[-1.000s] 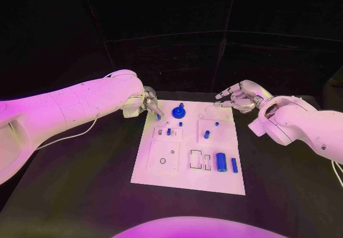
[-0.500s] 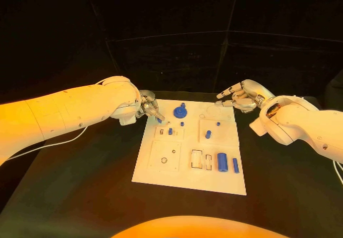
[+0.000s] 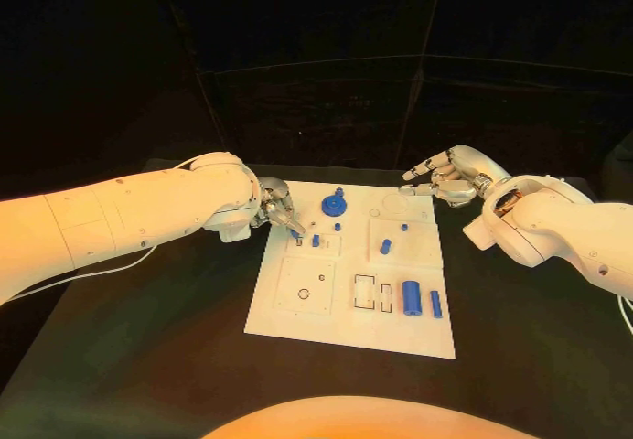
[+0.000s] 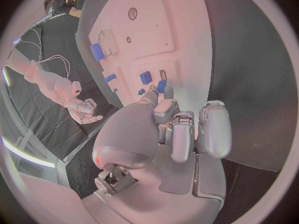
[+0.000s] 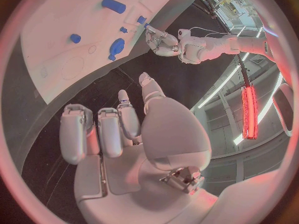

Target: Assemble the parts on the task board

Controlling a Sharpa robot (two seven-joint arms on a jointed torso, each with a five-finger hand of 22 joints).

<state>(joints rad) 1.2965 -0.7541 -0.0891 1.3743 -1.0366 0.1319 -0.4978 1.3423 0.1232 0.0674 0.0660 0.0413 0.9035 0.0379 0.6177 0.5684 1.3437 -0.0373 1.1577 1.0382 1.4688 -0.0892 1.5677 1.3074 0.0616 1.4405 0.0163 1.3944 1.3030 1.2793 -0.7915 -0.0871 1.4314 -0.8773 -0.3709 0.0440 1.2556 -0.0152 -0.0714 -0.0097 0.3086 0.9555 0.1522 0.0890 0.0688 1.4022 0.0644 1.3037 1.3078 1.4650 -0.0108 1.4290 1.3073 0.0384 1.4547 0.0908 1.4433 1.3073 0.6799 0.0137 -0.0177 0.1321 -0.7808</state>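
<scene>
a small blue peg (image 3: 298,240) is held up near the far left of the white task board (image 3: 349,325), just beneath the left hand (image 3: 276,208), which pinches it. the right hand (image 3: 442,183) hovers empty, fingers apart, beyond the far right corner. the left wrist view shows fingertips (image 4: 163,88) at the peg.

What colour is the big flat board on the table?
White. The task board shows best in the head view.

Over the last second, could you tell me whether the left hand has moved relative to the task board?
Yes. The left hand has risen and moved nearer along the task board's left edge, holding the small blue part.
</scene>
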